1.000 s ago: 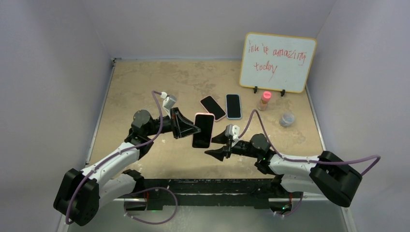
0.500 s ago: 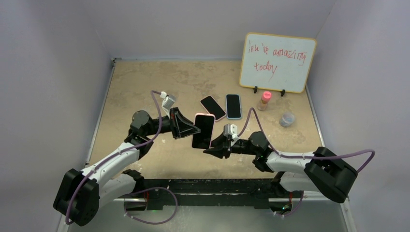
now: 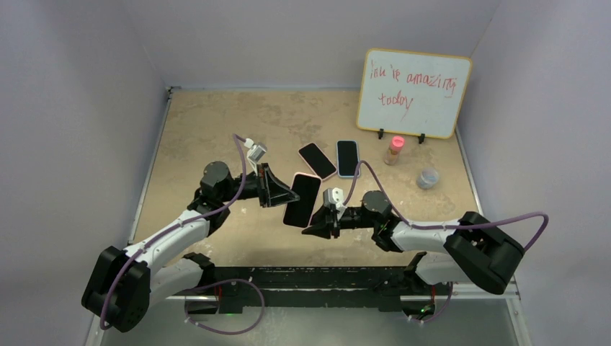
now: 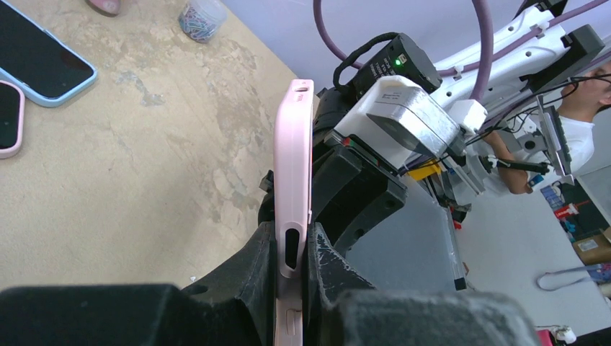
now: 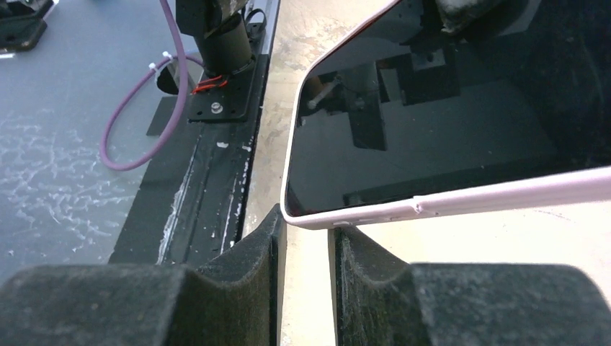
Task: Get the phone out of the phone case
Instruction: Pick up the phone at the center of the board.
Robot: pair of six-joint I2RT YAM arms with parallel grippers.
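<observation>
A phone [image 3: 302, 200] with a dark screen sits in a pink phone case [image 4: 293, 158] and is held edge-up above the table. My left gripper [image 3: 290, 193] is shut on the case's long left side, its fingers [image 4: 252, 267] pressed against both flat faces by the side cutout. My right gripper [image 3: 318, 225] is at the phone's lower right corner. In the right wrist view the screen [image 5: 432, 144] and the case's pink rim [image 5: 504, 191] lie just past that gripper [image 5: 306, 225]. Its jaws are narrow, with bare table showing through the gap, and the corner rests at their tips.
Two more phones lie on the table behind: one in a pink case [image 3: 318, 160], one in a blue case [image 3: 348, 158]. A whiteboard [image 3: 414, 92] stands at the back right, with a pink-capped bottle [image 3: 395, 150] and a small jar [image 3: 428, 177] near it.
My right gripper has moved left up to the phone's lower corner and its jaws have narrowed. The left gripper has tilted the phone slightly, keeping its grip.
</observation>
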